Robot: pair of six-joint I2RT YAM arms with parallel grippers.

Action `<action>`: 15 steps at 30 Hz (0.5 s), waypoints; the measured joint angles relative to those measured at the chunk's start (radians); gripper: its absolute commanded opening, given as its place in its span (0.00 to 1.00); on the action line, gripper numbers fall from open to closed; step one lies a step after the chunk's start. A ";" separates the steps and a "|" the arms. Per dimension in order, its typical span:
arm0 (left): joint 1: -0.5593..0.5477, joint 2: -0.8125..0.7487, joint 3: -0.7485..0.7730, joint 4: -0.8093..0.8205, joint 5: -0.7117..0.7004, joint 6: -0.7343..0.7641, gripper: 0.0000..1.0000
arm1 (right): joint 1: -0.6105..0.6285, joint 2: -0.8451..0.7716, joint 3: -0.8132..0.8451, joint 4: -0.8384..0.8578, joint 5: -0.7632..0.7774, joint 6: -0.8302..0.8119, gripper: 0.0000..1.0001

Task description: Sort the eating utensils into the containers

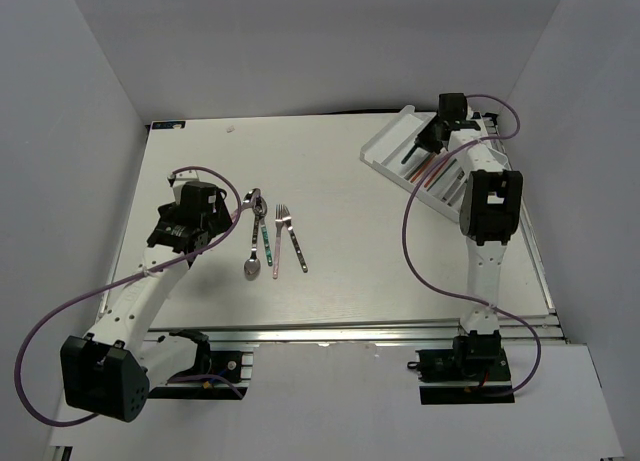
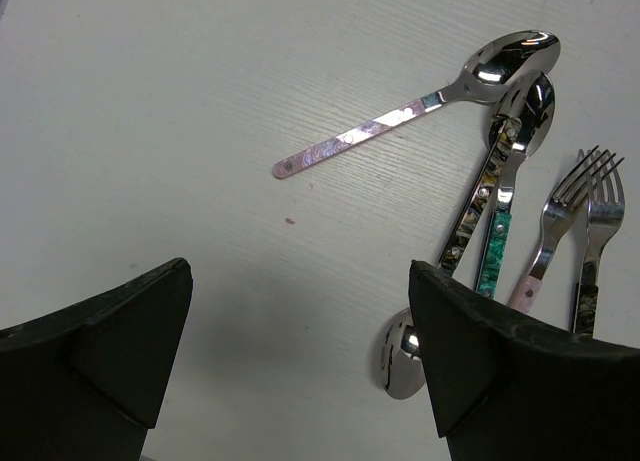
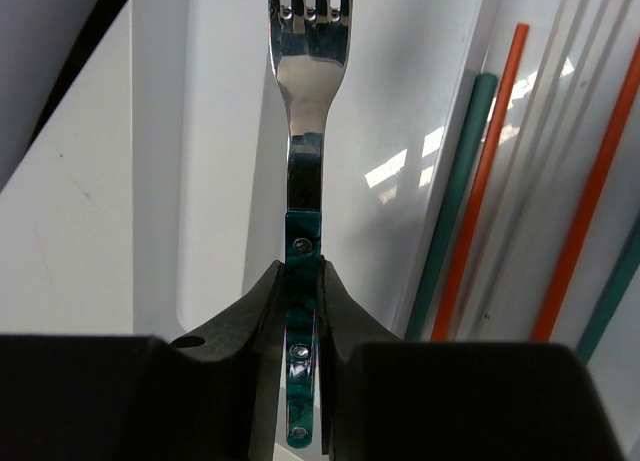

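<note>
My right gripper (image 3: 303, 281) is shut on the teal handle of a fork (image 3: 305, 131), tines pointing away, over a compartment of the white tray (image 3: 210, 181). In the top view this gripper (image 1: 424, 141) hangs over the tray (image 1: 385, 139) at the far right. My left gripper (image 2: 300, 351) is open and empty, above bare table just left of the loose utensils (image 1: 266, 236). These are a pink-handled spoon (image 2: 400, 121), a dark-handled spoon (image 2: 478, 206), a teal-handled spoon (image 2: 494, 256) and two forks (image 2: 575, 206). A spoon bowl (image 2: 392, 359) peeks from behind my right finger.
Orange (image 3: 480, 181) and teal (image 3: 455, 211) chopsticks lie in the tray compartment to the right of the held fork, with more further right. White walls surround the table. The right arm's purple cable (image 1: 410, 231) loops over the table.
</note>
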 measured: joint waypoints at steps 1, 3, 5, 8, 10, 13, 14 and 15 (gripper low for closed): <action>0.000 0.002 0.000 0.000 0.001 0.000 0.98 | -0.003 0.011 0.016 0.000 -0.006 0.003 0.12; 0.000 0.003 0.000 0.000 0.003 0.002 0.98 | -0.008 0.030 0.040 0.001 -0.030 0.005 0.23; 0.000 0.005 0.000 0.000 0.004 0.003 0.98 | -0.008 0.039 0.043 0.000 -0.050 0.010 0.31; 0.000 0.005 0.000 0.000 0.005 0.005 0.98 | -0.008 0.044 0.042 -0.002 -0.073 0.018 0.49; 0.000 0.006 0.000 0.000 0.006 0.006 0.98 | -0.007 0.043 0.040 0.003 -0.080 0.023 0.60; 0.000 0.006 0.000 0.000 0.007 0.006 0.98 | -0.005 0.026 0.020 0.009 -0.087 0.021 0.64; 0.000 0.006 0.000 0.001 0.007 0.006 0.98 | -0.003 0.017 0.010 0.007 -0.087 0.020 0.64; 0.000 0.006 0.000 0.000 0.007 0.006 0.98 | -0.002 0.002 0.002 0.005 -0.087 0.015 0.64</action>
